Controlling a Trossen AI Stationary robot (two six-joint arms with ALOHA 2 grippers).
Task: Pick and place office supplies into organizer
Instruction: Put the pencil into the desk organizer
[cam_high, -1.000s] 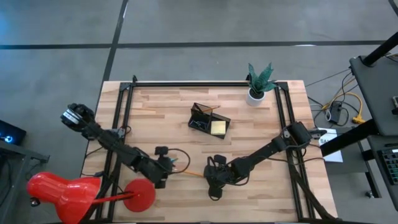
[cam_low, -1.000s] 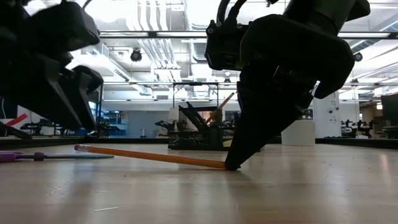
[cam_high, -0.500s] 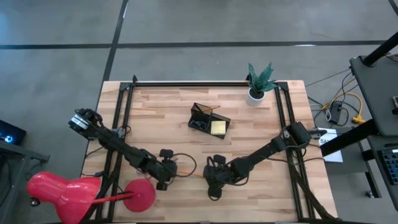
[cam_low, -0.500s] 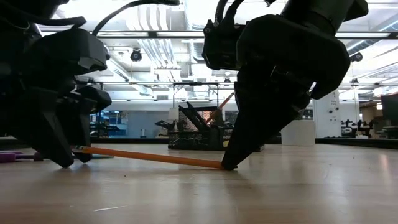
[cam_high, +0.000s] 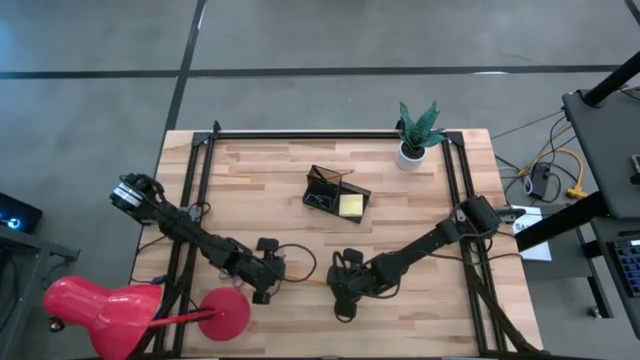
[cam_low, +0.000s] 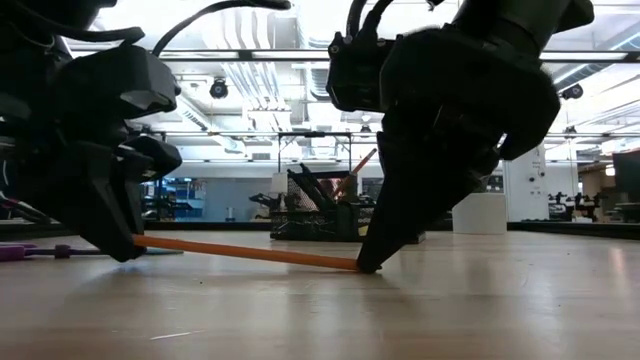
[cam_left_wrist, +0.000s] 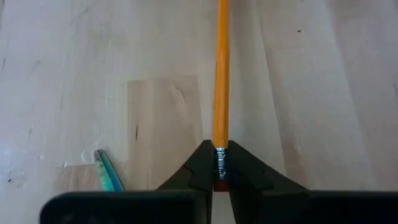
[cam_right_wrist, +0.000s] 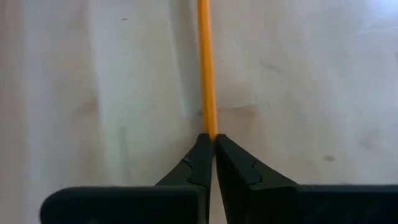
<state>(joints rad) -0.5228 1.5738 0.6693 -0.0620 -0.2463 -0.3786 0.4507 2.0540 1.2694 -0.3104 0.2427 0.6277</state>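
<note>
A thin orange pencil (cam_low: 250, 252) lies on the wooden table near its front edge, between my two grippers. My left gripper (cam_high: 263, 289) is down at the pencil's left end, shut on it. My right gripper (cam_high: 340, 298) is down at the pencil's right end and is also shut on it. The dark wire-mesh organizer (cam_high: 336, 192) stands farther back at the table's middle. It holds a yellow sticky-note pad (cam_high: 350, 205) and an orange pencil (cam_high: 341, 177). Purple-handled scissors (cam_low: 22, 251) lie to the left of my left gripper. My left gripper pinches the pencil's metal ferrule (cam_left_wrist: 219, 157), at its eraser end, between its two fingertips. The fingers slant down and lie along the pencil. My right gripper pinches the pencil's other end (cam_right_wrist: 211, 130) between its fingertips (cam_low: 368, 262), which slant down to the table top. These fingers also lie along the pencil.
A potted green plant (cam_high: 415, 132) stands at the far right. A red desk lamp (cam_high: 95, 312) with its round base (cam_high: 228, 312) sits at the near left corner. A teal strip (cam_left_wrist: 108, 172) lies beside my left gripper. Bare wood lies between the grippers and the organizer.
My left gripper has come down onto the pencil's left end, and has shut on it. My right gripper and the pencil have stayed where they were.
</note>
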